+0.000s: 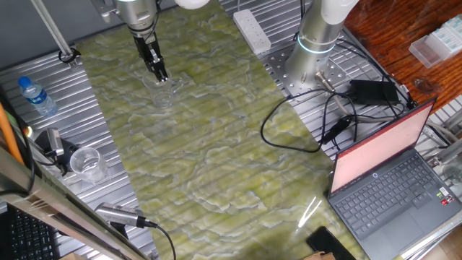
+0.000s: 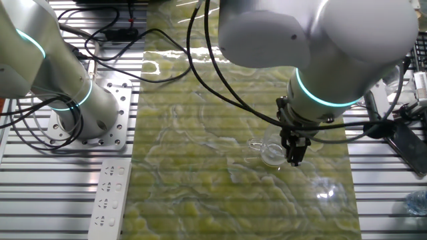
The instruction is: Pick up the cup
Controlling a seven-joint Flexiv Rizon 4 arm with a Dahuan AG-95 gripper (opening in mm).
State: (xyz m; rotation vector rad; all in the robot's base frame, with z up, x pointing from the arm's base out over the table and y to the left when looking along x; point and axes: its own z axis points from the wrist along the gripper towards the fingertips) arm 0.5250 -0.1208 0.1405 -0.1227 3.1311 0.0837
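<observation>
Nearby, whiter cup (image 1: 88,163), bottle (image 1: 36,96).

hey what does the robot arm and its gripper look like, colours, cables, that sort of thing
The arm is glossy white with rounded, bulbous segments and a glowing cyan ring at the joints. The wrist section is silver-grey metal. The two-finger gripper is small, narrow and black. Black cables loop beside the arm.

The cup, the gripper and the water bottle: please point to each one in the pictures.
cup (image 2: 271,153): the other fixed view, on its clear side wall.
gripper (image 1: 160,74): one fixed view, between its fingertips.
water bottle (image 1: 37,97): one fixed view, on its body.
</observation>
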